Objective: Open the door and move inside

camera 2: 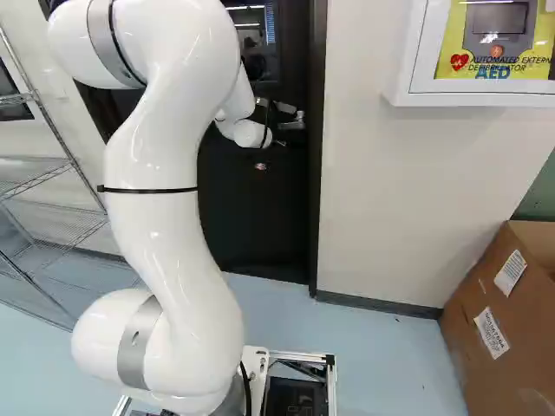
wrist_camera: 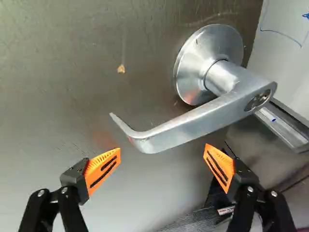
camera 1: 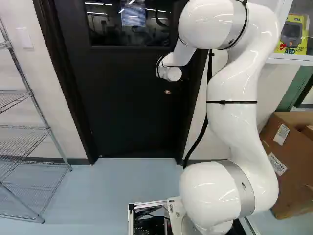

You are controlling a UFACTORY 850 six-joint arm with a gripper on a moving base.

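We see the wire shelf [camera 1: 30,93] well left of our tool [camera 2: 277,139], which is released — fingers spread. Ahead stands the closed door [camera 1: 127,107], its lever handle [wrist_camera: 178,129] slanting just beyond the fingertips — the cardboard box [camera 2: 486,338] sits well right.

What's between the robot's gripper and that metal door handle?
Nothing that the wrist view shows: the open gripper faces the handle across a bare gap, with the door behind.

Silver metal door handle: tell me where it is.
In the wrist view, the silver metal lever handle juts from the dark door, just ahead of the open jaws.
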